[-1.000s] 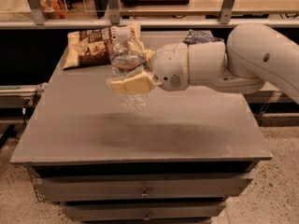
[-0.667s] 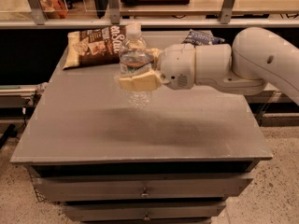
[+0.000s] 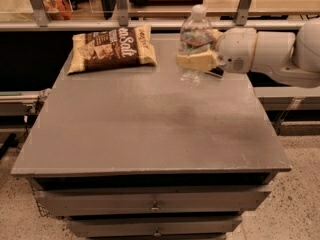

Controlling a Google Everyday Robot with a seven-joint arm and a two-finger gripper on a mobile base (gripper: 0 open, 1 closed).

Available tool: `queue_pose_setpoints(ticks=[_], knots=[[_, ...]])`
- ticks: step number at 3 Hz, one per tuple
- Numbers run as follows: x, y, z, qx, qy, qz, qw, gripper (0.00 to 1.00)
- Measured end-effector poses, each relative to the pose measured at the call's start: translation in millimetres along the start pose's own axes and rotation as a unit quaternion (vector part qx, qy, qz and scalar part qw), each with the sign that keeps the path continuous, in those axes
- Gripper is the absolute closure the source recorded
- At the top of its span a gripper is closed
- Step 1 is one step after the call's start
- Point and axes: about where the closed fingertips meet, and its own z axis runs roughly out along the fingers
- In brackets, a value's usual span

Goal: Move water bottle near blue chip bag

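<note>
Currently, note that the gripper [image 3: 196,62] sits over the rear right part of the grey table [image 3: 150,129], its cream, blocky fingers [image 3: 194,61] clenched on the water bottle [image 3: 195,34] across the lower half of the body. The bottle is clear, ribbed plastic with a rounded shoulder and a white cap [image 3: 199,10], and it is upright. Its base hangs clear above the table top. The smooth, white, rounded arm [image 3: 265,54] reaches in from beyond the table's right edge. At the table's rear left lies a flat, crinkled tan and brown "Sea Salt" bag [image 3: 111,48], well apart from the bottle. The table top is matte and flat, and shallow drawers [image 3: 155,201] with small knobs sit below its front edge.
</note>
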Motion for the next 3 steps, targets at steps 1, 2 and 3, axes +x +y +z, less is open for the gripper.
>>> queue_pose_setpoints(ticks=[1,2,3], knots=[[-7,-48,-31,0.044,0.023,-0.022,0.9985,1.00],[-1,-88,-76,0.103,0.045,-0.018,0.9935,1.00],[15,-108,-107,0.146,0.037,0.001,0.9886,1.00]])
